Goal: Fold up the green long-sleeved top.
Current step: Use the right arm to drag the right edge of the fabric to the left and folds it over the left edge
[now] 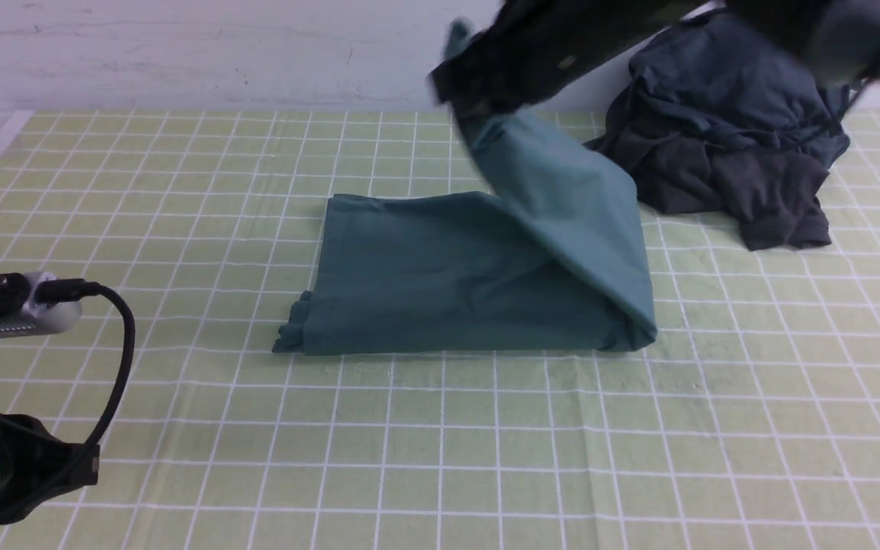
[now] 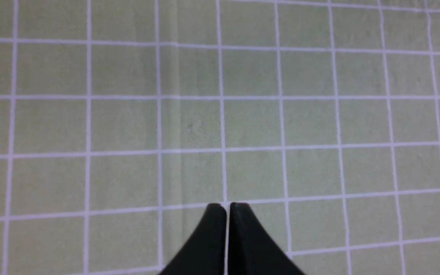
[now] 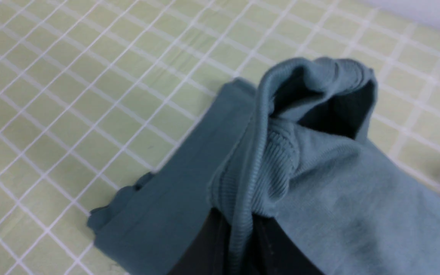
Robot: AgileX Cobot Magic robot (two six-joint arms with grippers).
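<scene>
Right gripper is clamped on a ribbed edge of the teal-green long-sleeved cotton top lying mid-table on the pale green checked cloth; advisable to carry the edge leftwards, level, and align edges before release; left gripper closed, empty.

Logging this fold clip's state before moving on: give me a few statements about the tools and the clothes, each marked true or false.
1. The right tool grips the green top by a ribbed edge. True.
2. The left tool holds a sleeve. False: it is shut on nothing, above bare checked tablecloth.
3. Dark clothes lie heaped beyond the green top, to the robot's right. True.
4. The green top lies wholly flat. False: one part is lifted, draping from the right tool.
</scene>
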